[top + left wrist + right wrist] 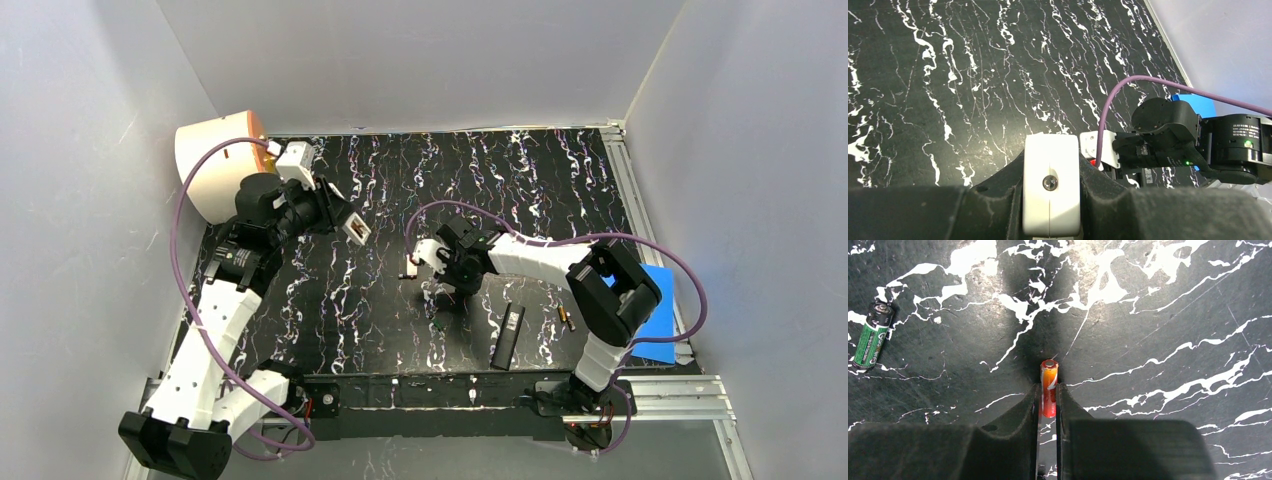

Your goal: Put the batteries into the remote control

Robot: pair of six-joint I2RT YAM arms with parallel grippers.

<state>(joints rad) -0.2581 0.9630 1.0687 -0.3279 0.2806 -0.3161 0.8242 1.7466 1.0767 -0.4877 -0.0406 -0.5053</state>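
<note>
Up close, right gripper (1048, 391) pinched tight on red-orange battery (1049, 374), near the middle of the table (520, 180).

Gripped across its width, with roughly half the cell poking past the fingertips, probably so the free end can lead into the remote's bay. Hard to say from these angles whether lifted clear or resting on the surface. Green battery (872, 336) lying loose nearby, untouched. Remote (508, 336) flat toward the near edge, right of centre, well apart from the held cell; needs a carry across before any loading. Another small cell (567, 320) just beside the remote on its right. Left gripper (1052, 185) closed on a white object, hanging toward the far left corner, seemingly kept out of the working arm's way. Loading itself not yet begun.
</note>
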